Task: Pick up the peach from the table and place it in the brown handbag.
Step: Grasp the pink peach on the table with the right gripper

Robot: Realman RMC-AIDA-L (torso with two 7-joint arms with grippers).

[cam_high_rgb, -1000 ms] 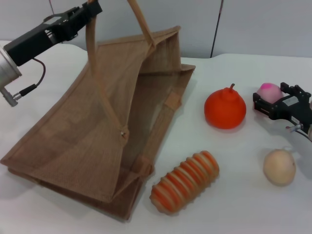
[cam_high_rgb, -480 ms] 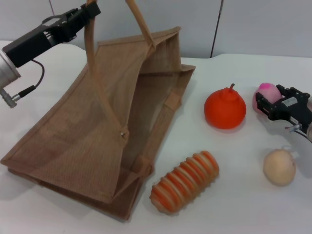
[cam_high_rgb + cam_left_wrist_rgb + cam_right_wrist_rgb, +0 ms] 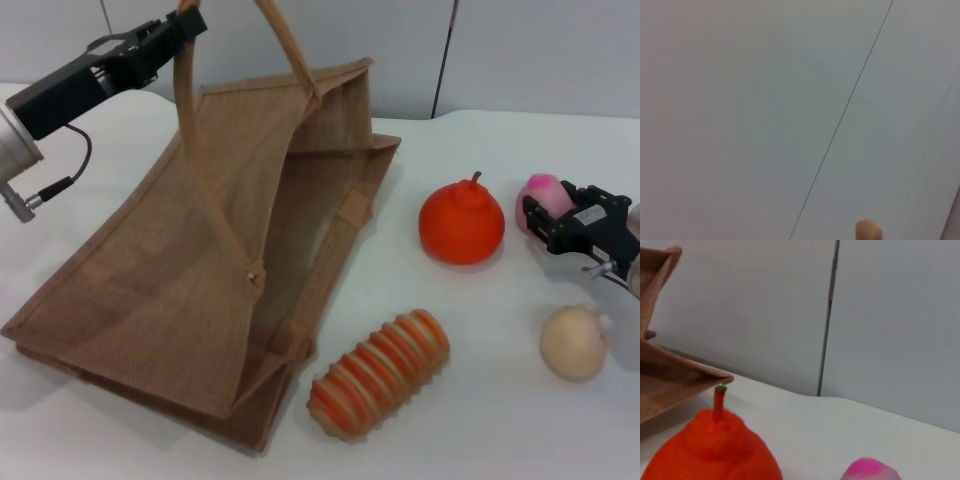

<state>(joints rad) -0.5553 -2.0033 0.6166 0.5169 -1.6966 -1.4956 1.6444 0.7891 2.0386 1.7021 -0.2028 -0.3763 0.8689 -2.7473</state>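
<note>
The brown handbag [image 3: 210, 270] lies tilted on the white table with its mouth open toward the fruit. My left gripper [image 3: 185, 20] is up at the far left, shut on one of the bag's loop handles and holding it raised. The peach [image 3: 540, 195], pale pink with a magenta tip, sits on the table at the right. It also shows in the right wrist view [image 3: 870, 470]. My right gripper [image 3: 556, 212] is open just right of the peach, its black fingers at either side of the fruit's near part.
A bigger orange stemmed fruit [image 3: 461, 222] stands between the peach and the bag, also in the right wrist view [image 3: 710, 450]. A ribbed orange-striped roll [image 3: 378, 372] lies at the front. A beige ball [image 3: 573, 342] sits near the right arm.
My right gripper has shifted slightly left and down, and more of the peach now shows in front of it. The left gripper and bag have not moved.
</note>
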